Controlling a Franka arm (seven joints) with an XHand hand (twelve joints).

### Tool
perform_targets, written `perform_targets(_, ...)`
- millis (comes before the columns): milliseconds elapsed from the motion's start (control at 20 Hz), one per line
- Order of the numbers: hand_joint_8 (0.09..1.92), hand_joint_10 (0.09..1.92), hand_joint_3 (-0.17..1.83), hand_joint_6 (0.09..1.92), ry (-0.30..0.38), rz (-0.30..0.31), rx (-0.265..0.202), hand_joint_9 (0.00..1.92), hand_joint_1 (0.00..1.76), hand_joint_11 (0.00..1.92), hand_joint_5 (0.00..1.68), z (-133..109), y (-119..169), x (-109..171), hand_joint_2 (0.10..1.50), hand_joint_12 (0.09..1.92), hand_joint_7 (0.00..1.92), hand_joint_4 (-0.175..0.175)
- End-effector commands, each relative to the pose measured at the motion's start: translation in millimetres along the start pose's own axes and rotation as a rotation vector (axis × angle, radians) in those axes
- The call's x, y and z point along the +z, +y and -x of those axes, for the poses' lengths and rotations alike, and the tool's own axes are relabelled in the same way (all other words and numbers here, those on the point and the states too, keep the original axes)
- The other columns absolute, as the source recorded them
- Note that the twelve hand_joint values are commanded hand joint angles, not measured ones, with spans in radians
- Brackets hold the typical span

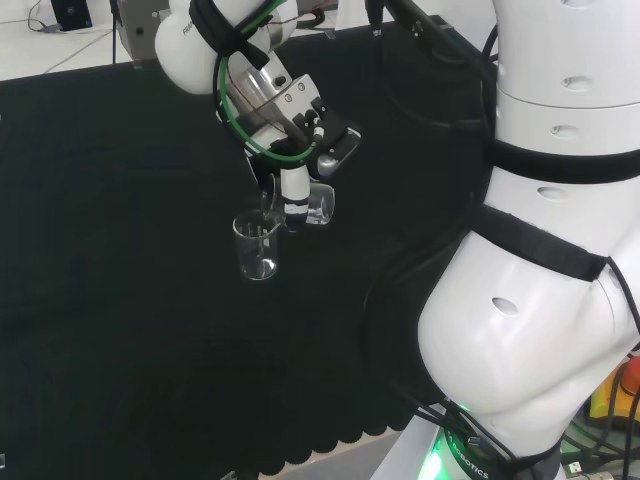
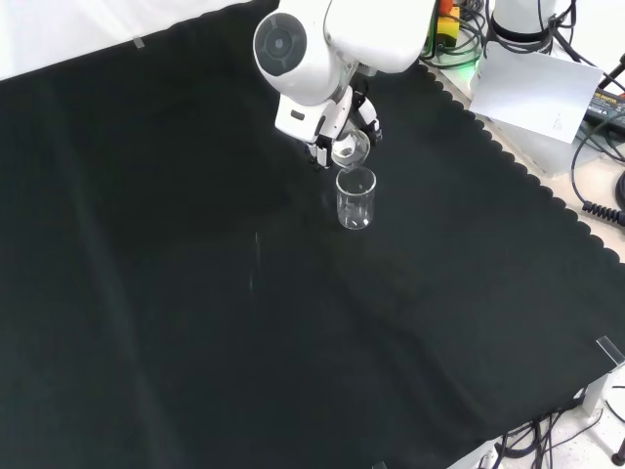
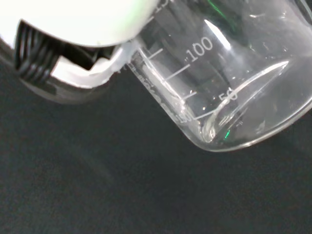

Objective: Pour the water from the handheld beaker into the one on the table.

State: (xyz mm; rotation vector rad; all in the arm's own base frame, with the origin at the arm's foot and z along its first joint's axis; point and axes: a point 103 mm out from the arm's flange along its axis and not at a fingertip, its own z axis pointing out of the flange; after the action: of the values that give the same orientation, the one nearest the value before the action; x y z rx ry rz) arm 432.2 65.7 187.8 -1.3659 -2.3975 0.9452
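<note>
Two clear beakers are what I have to work with, both near the middle of the black cloth on the counter (image 1: pixel 120 300). Reading the head view from the left: the standing beaker (image 1: pixel 256 247) is upright on the cloth, open mouth up, and I cannot tell whether anything is in it. Just to its right and a little higher, my hand (image 1: pixel 293 195) hangs from the arm, with its black and white fingers (image 1: pixel 295 205) curled round the handheld beaker (image 1: pixel 320 205). That beaker is tipped well over, its mouth turned toward the standing one.

From the front view the hand (image 2: pixel 322 137) comes in from the top under the big white link (image 2: pixel 303 49), and the handheld beaker (image 2: pixel 352 149) sits tilted directly above the rim of the standing beaker (image 2: pixel 355 198); the two look very close, though I cannot say whether glass touches glass.

At the wrist view I see the handheld beaker (image 3: pixel 229 87) lying steeply on its side against the cloth background, printed scale marks showing, with a curved line of liquid low in the glass near its base corner. A blurred white part of the hand (image 3: pixel 83 24) presses against the beaker's wall.
</note>
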Motion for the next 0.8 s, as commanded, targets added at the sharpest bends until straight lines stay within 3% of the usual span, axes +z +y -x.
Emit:
perform_targets(50, 0.09, 0.09, 0.66, 0.14, -0.068, -0.029, 0.030, 1.83, 1.33, 1.55, 1.52, -5, -1, -5, 0.58, 0.51, 1.62, -0.175)
perform_targets(800, 0.09, 0.09, 0.65, 0.14, -0.166, -0.103, 0.057, 1.83, 1.33, 1.55, 1.52, -17, 4, -22, 0.58, 0.50, 1.62, -0.175)
